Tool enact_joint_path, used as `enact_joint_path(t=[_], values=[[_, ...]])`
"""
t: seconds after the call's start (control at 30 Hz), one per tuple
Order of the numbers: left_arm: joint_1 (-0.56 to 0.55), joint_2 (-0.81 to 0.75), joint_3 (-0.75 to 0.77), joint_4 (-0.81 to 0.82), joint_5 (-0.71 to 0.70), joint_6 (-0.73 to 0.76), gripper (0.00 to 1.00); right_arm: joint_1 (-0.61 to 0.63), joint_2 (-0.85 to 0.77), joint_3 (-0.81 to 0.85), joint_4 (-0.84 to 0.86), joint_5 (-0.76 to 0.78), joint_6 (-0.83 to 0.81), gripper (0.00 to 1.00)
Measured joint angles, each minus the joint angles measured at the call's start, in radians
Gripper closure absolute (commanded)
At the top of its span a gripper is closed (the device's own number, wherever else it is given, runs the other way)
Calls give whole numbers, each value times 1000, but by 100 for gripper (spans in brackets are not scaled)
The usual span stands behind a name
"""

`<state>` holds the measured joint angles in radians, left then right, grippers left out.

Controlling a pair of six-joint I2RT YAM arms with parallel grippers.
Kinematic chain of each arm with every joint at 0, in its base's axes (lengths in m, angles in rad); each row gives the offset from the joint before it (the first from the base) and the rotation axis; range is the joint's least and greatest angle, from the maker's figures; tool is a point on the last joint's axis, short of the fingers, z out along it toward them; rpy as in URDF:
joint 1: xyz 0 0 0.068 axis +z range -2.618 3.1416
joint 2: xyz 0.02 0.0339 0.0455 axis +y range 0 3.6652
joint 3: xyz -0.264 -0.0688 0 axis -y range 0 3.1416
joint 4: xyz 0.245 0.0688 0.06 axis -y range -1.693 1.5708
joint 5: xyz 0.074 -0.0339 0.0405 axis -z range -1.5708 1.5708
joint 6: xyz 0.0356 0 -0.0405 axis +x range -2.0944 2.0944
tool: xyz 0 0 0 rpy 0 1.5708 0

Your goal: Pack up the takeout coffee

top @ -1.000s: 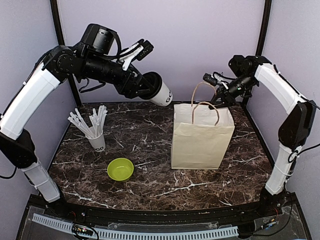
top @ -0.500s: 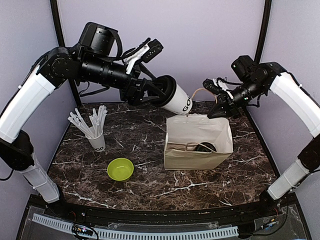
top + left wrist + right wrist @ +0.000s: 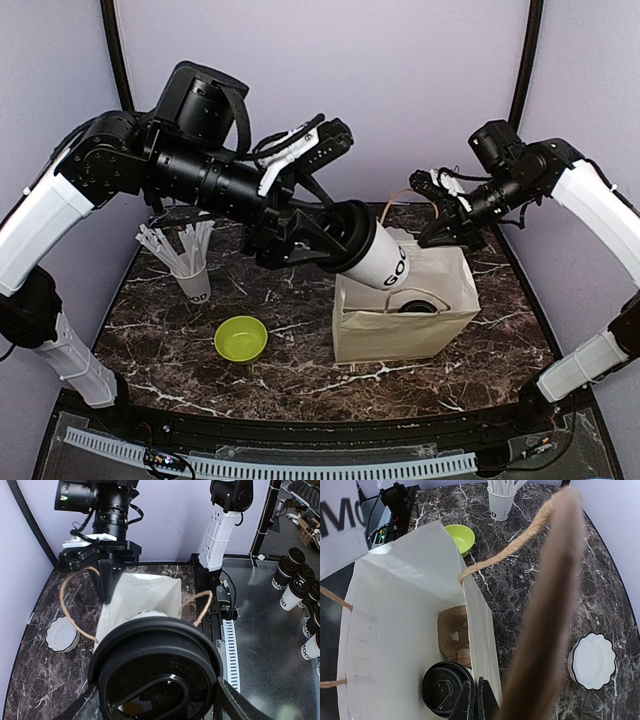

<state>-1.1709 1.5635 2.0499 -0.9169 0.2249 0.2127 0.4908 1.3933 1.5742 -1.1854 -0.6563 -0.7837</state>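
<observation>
working beside a lime-green plastic bowl (image 3: 241, 338) and a white cup of white straws (image 3: 192, 280), both left of an open cream paper bag (image 3: 400, 330). stretching the left gripper (image 3: 335, 238) out level, fingers spread around a white paper cup with black plastic lid (image 3: 385, 265), tilting it base-first over the bag's mouth. pinching the bag's rear rim in the right gripper (image 3: 474, 700), fingers pressed together. showing only the lid of a second lidded white cup (image 3: 444, 687) inside.

The left arm (image 3: 60, 200) stands up from its base at the near left, bends at the elbow and reaches across toward the middle, forearm angled down and to the right. The left gripper (image 3: 335, 238) points the same way, its fingers (image 3: 235, 705) spread wide and clamped around the lid end of a coffee cup (image 3: 385, 262). The right arm (image 3: 600, 200) arches up from the near right and reaches inward. The right gripper (image 3: 438, 232) points down, pressed together on the rim of a paper bag (image 3: 400, 330).
</observation>
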Motion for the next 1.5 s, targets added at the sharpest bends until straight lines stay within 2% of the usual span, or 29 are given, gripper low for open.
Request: enact_joint_path(t=[0.33, 0.77, 1.07, 1.5], values=[[-32, 43, -30, -14, -102, 14, 46, 0, 55, 99, 48, 79, 11, 100], [-42, 88, -73, -2, -233, 66, 47, 40, 54, 40, -37, -43, -55, 100], [-145, 113, -109, 5, -334, 110, 47, 91, 56, 41, -92, -88, -63, 100], [-282, 241, -106, -29, -547, 100, 47, 145, 55, 1, -44, -80, 106, 100]])
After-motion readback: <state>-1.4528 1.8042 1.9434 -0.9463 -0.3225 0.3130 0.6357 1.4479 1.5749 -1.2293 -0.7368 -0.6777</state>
